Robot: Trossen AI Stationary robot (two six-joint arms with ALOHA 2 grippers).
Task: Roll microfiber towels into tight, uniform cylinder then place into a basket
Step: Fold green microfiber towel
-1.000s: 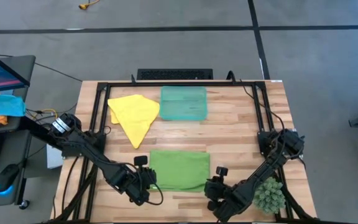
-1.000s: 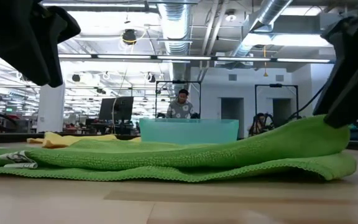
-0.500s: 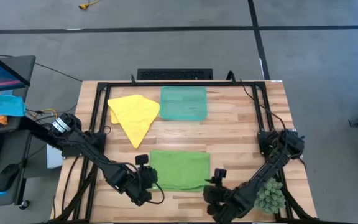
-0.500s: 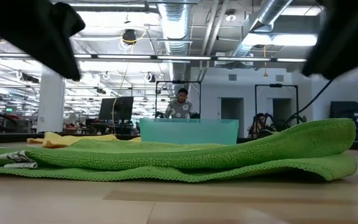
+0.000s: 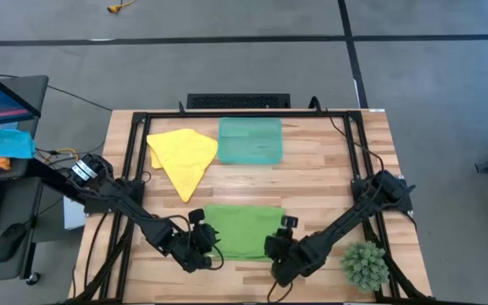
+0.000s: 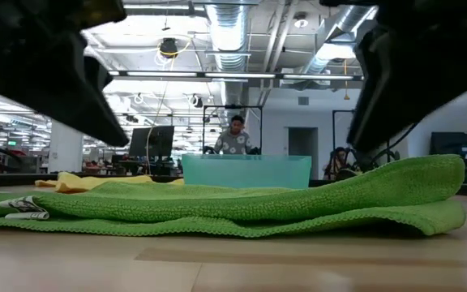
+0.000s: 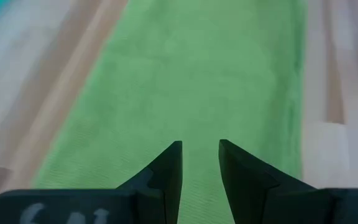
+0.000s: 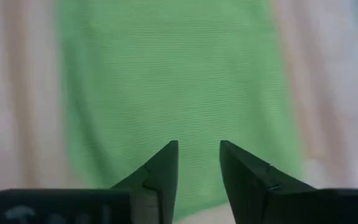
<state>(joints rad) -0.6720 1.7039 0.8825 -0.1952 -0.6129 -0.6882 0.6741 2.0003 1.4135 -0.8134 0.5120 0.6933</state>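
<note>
The lime green towel [image 5: 244,230] lies folded in two layers near the table's front edge, its fold at the right end [image 6: 448,191]. My left gripper [image 7: 201,149] is open and hangs over the towel's left end [image 5: 213,247]. My right gripper [image 8: 199,149] is open and hangs over its right end [image 5: 272,249]. Only green cloth [image 7: 197,81] shows below and beyond each pair of fingers, and nothing sits between them. The yellow towel [image 5: 183,157] lies crumpled at the far left. The teal basket [image 5: 250,140] stands beside it.
A small green plant [image 5: 364,264] stands at the near right corner, close beside my right arm. A black frame [image 5: 134,169] runs along the table's sides. Bare wood [image 5: 312,182] lies between the green towel and the basket. A person stands far off in the room [image 6: 236,138].
My right gripper has come off the green towel's right end, risen a little and gone toward the table's left, over the towel. My left gripper has sunk toward the towel's left end and tipped further down. The towel lies as before.
</note>
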